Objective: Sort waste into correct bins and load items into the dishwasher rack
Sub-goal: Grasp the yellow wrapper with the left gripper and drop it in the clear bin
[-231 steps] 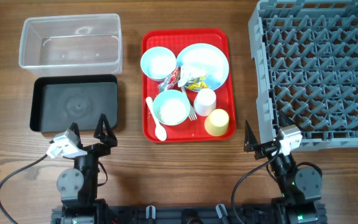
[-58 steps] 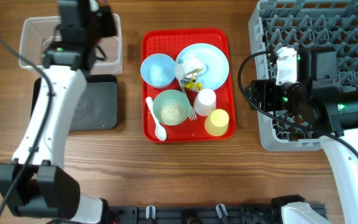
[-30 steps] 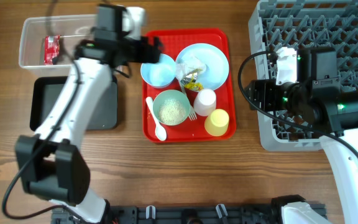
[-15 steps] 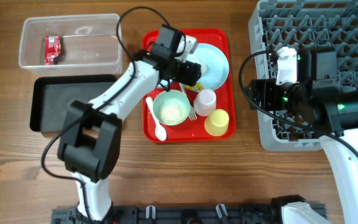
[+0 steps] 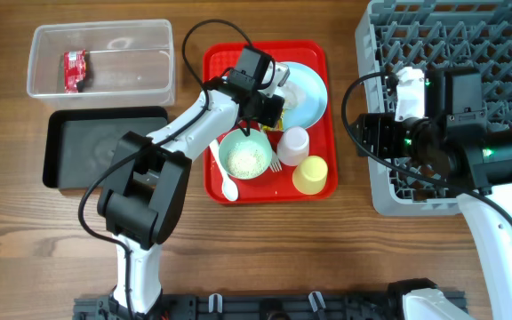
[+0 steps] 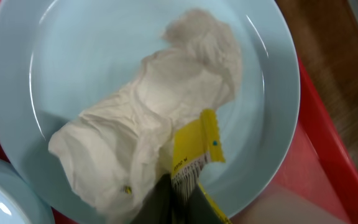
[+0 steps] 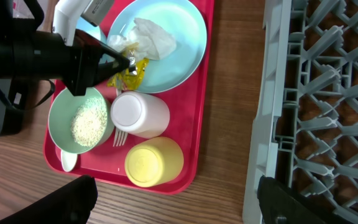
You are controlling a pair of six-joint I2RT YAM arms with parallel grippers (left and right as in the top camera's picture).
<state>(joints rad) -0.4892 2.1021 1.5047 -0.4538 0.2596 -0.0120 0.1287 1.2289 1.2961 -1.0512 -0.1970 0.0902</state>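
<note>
A wooden table [image 5: 256, 258] lies under us, with the red tray [image 5: 265, 191] in the middle, the clear tub [image 5: 100, 27] and black tray [image 5: 105, 151] off to the left, and the grey rack [image 5: 452, 89] on the right. The left gripper [image 6: 178, 196] is low over the pale blue plate [image 6: 272, 93]. In its wrist view the fingers look drawn together, pinching the lower end of the yellow wrapper [image 6: 194, 149]. That wrapper lies on the plate, touching the crumpled tissue [image 6: 148, 118] and partly tucked against its fold. The right gripper [image 5: 367, 135] hangs between tray and rack, fingers spread wide and carrying nothing.

We judge the step in hand to be getting this wrapper off the plate and into a bin. The red wrapper [image 5: 75, 69] sits in the clear tub, so that is the likely home for this one too. To do it well, we want a straight lift, slow at first, because the tissue is light, leans on the wrapper and may ride up with it. The hold is only on a thin end, so no swinging. Mind the bowl of grains [image 5: 245, 156] just beside the plate, since a clipped rim could scatter rice across the tray. Once the wrapper hangs free, we carry it high over the tub wall and release well inside.
</note>
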